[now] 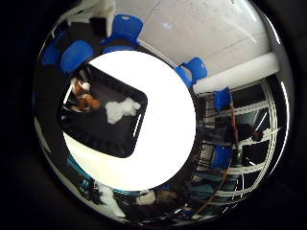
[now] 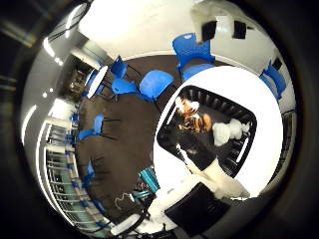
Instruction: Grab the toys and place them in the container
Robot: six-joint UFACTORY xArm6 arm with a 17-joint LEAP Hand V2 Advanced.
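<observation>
A black container [image 1: 98,132] lies on a round white table [image 1: 165,139]. Inside it, near one end, lies an orange, black and white tiger toy [image 2: 192,119]. A fluffy white toy [image 2: 227,132] lies beside the tiger in the same container. My right hand [image 2: 212,181] hangs well above the table, over the container's edge. A white finger [image 2: 199,167] stretches out straight and nothing is held in it. Both toys are apart from the hand.
Several blue chairs [image 2: 154,84] stand around the table on a dark floor. A second small round table [image 2: 97,82] with more blue chairs stands farther off. Glass walls with white frames [image 1: 254,139] bound the room.
</observation>
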